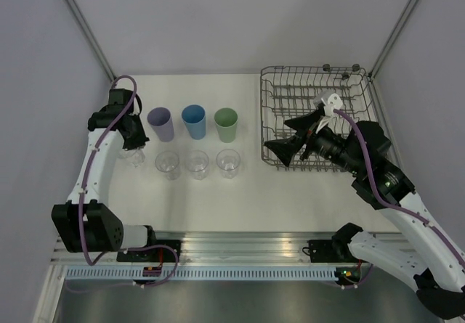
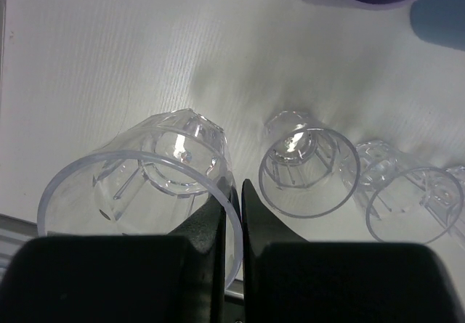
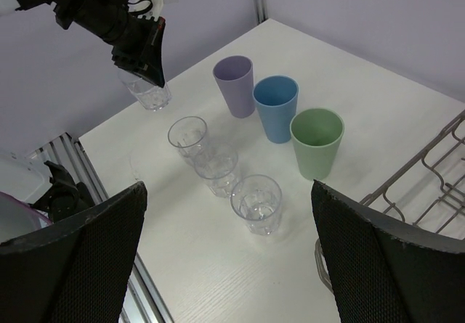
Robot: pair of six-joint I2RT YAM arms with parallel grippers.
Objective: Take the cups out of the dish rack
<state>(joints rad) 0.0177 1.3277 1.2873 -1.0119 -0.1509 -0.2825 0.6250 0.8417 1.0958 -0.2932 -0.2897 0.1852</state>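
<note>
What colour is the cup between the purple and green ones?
Blue cup; best seen in the right wrist view.

A white table (image 1: 240, 199) sits inside pale grey wall panels (image 1: 240, 18), with an aluminium rail (image 1: 240, 244) along its near edge.

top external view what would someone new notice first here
The neat grid of cups on the white table: a lavender plastic tumbler, a blue plastic tumbler and a pale green plastic tumbler in the back row, three clear glasses in front. At that front row's left end, the left gripper is shut on the rim of a fourth clear glass. On the right, the right gripper hangs open over the grey wire dish rack.
</note>
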